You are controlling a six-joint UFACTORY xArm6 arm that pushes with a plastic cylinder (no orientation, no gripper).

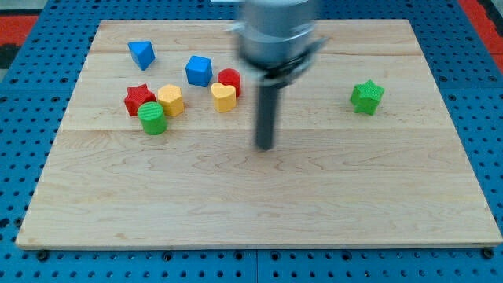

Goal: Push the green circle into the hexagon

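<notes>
Zero hand here, nothing to open or shut, just my tip [266, 147] moving over mid-desk, well apart from green circle [153, 118]. Spotted that toward desk's [236, 204] left edge, seemingly touching yellow hexagon [170, 100]. Looked light, stiff, slidey; reckoned pushing dead-centre from its near-left side, else risked squirting sideways.

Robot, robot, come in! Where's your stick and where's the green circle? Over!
My tip on bare board, to the view's right of the cluster. Green circle already touching yellow hexagon, red star beside both. Nothing between tip and circle.
</notes>
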